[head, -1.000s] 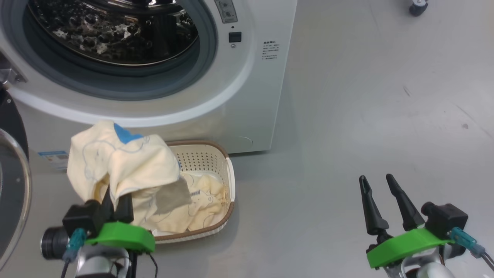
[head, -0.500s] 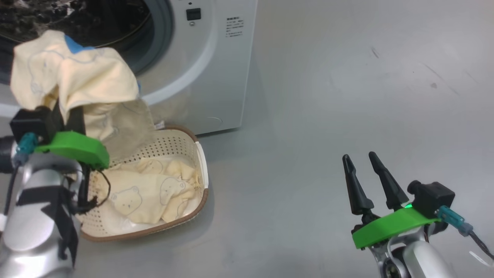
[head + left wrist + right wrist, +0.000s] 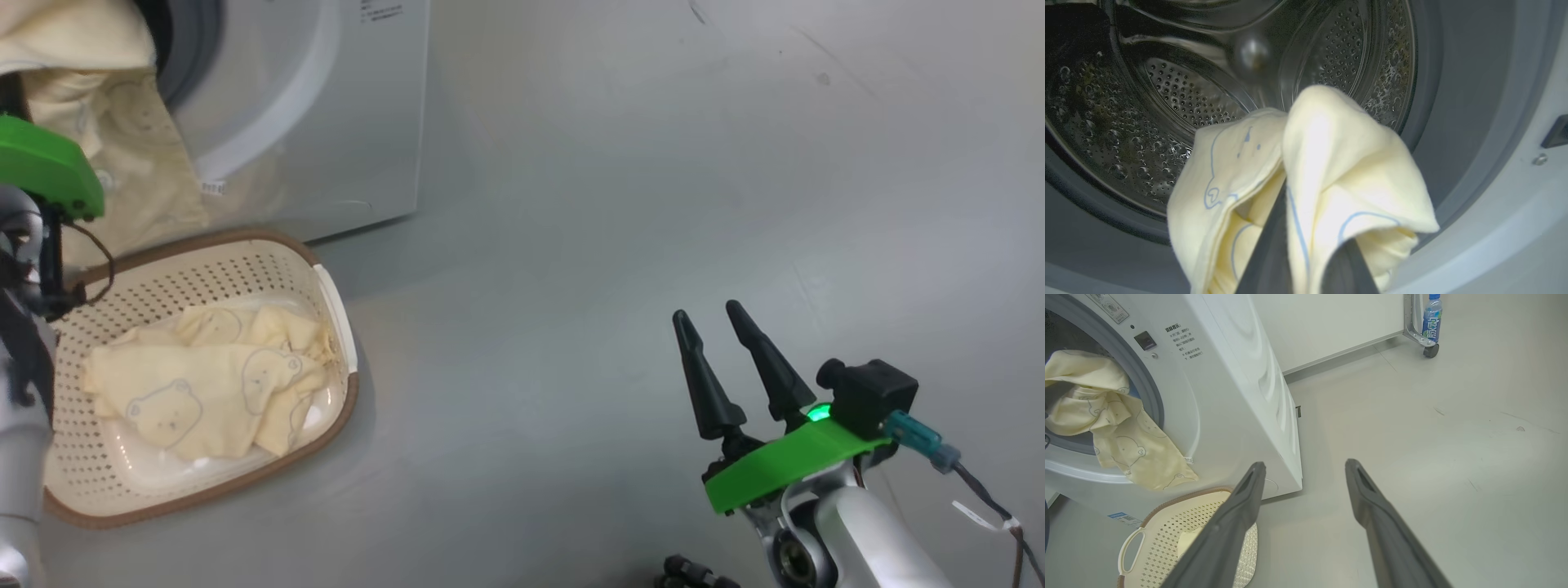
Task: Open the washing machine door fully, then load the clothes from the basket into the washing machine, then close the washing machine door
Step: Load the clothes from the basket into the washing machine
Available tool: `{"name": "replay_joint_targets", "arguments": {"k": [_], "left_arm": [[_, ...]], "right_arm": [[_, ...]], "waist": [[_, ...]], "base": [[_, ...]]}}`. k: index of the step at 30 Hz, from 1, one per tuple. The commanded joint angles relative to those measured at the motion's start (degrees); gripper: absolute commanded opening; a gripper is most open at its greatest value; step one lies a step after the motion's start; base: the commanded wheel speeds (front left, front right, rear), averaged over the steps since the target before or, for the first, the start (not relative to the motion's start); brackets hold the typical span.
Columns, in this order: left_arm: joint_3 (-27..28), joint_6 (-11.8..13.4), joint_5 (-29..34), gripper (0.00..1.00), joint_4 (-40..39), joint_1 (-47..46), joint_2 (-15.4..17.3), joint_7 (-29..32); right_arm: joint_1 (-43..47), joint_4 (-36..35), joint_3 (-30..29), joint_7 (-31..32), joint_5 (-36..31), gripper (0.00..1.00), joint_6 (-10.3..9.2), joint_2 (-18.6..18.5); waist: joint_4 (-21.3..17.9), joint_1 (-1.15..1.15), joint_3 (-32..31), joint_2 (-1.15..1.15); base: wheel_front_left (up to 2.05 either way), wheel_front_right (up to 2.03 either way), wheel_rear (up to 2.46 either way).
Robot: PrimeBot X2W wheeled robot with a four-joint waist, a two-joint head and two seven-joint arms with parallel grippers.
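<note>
On the washing machine [image 3: 1241,396] small print [image 3: 1183,341] is too fine to be read; a blue-and-white sticker [image 3: 1124,518] is fixed at its lower corner; a blue-labelled bottle [image 3: 1431,314] is seen well beyond it over grey floor [image 3: 612,204]; one of the clothes [image 3: 1339,163] is clamped by the left gripper [image 3: 1310,220] at its drum mouth; more are seen in the basket [image 3: 326,302] before it; the right gripper [image 3: 705,310] is held spread, empty.
</note>
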Motion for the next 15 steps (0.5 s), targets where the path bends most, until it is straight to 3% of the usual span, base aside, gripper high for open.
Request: {"name": "replay_joint_targets", "arguments": {"k": [1, 15], "left_arm": [[1.0, 0.0, 1.0, 0.0, 0.3, -4.9, 3.8, -0.7], [-0.4, 1.5, 2.9, 0.0, 10.6, -19.1, 7.4, -3.5]], "right_arm": [[-1.7, -1.5, 2.0, -0.4, 0.4, 1.0, -0.16, -0.1], [-3.0, -1.7, 3.8, -0.4, -0.5, 1.0, -0.16, -0.1]], "waist": [[-2.4, -0.01, 3.4, 0.0], [-3.4, -0.01, 10.8, 0.0]], "base": [[0.0, 0.0, 0.0], [0.0, 0.0, 0.0]]}}
